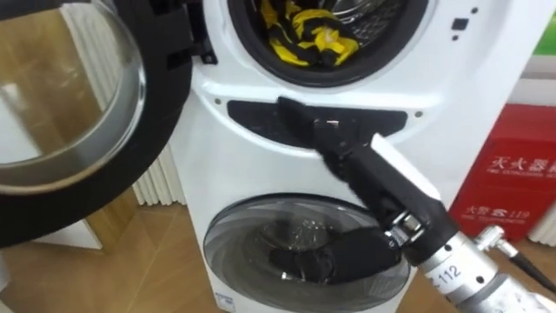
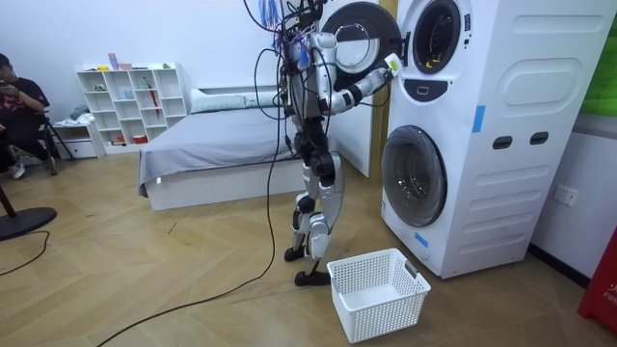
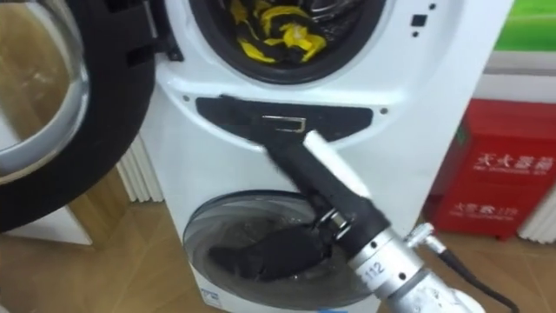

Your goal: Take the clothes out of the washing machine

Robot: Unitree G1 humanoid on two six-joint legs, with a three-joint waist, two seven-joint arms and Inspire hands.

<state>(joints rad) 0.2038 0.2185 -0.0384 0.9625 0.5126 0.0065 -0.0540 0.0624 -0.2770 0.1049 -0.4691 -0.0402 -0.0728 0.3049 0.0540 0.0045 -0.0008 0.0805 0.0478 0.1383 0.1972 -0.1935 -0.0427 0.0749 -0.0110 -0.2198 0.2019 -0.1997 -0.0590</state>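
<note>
Lying bunched in the upper drum (image 1: 373, 22) of the washing machine (image 1: 261, 165), the yellow-and-black garment (image 1: 308, 39) looks soft, light and limp; its raised front fold should suit a pinch. The right hand (image 1: 313, 126) hovers at the dark panel (image 1: 252, 117) just below, and its fingers are wide open.

One washer (image 2: 501, 145) with two doors: open door (image 1: 61, 113) at upper left, shut door (image 1: 261, 226) at bottom centre. One garment (image 1: 308, 39), top centre. One basket (image 2: 386, 313), one red box (image 1: 512, 174), one bed (image 2: 212, 145), one person (image 2: 14, 96).
</note>
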